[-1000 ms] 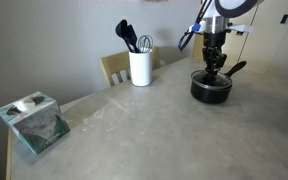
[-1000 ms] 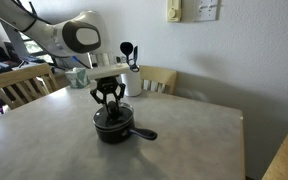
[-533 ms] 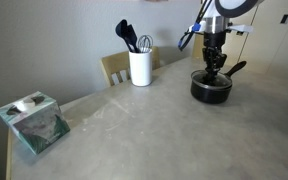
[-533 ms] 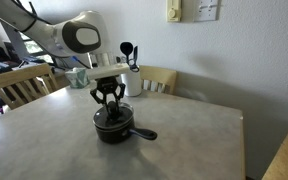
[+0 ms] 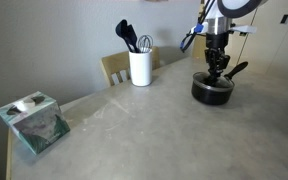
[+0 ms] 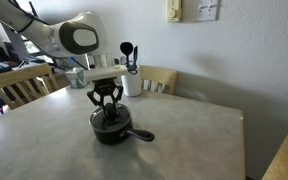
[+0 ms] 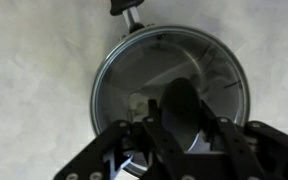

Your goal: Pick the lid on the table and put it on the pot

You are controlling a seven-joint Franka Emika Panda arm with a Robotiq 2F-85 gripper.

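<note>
The black pot stands on the grey-beige table, its long handle pointing sideways. The glass lid with its metal rim fills the wrist view and lies level on the pot's rim. My gripper reaches straight down over the pot's centre and is shut on the lid's black knob. In the wrist view the pot's handle sticks out at the top edge.
A white utensil holder with black utensils stands at the table's far edge. A tissue box sits near one corner. Wooden chairs stand around the table, close to the wall.
The gripper, lid and pot have shifted a little sideways together on the table. The jaws have stayed shut on the knob.
</note>
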